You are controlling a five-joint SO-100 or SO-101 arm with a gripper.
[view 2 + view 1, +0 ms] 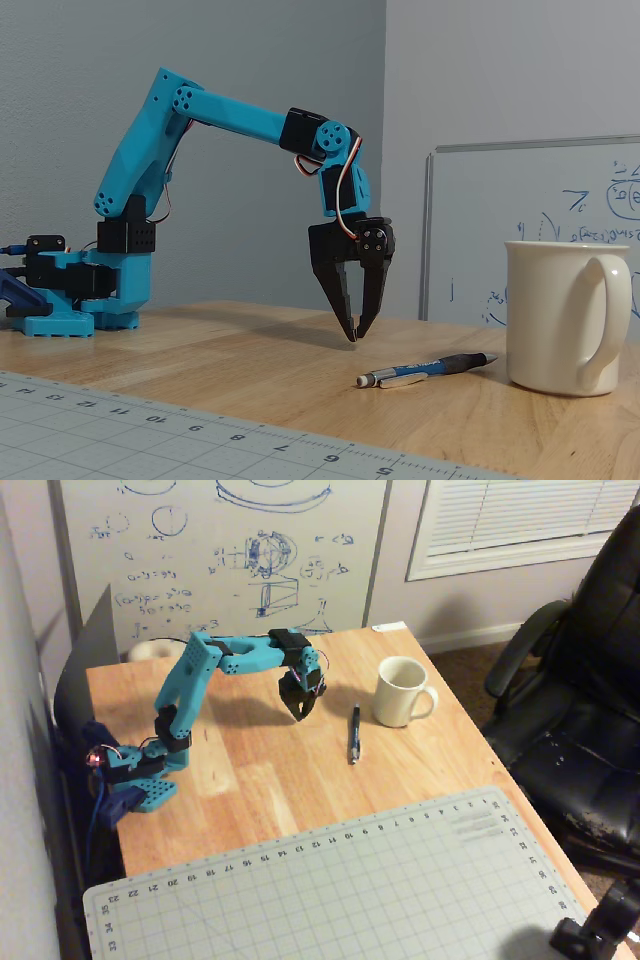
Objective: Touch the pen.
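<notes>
Near the middle of the wooden counter (250, 770), the black hand (300, 716) of the blue arm (200, 670) points straight down, its two fingertips (350, 325) drawn almost together with only a sliver of gap and nothing between them. In the low fixed view the tips hover just above the wood, clear of it. The pen (354, 734) lies flat just beside the hand, toward the right edge in the high fixed view, not touching it; its silvery tip faces the far edge. Beyond the pen, closer to that right edge, stands a white mug (402, 692). A grey cutting mat (340, 890) covers the near edge, and the arm's base sits by the left edge.
</notes>
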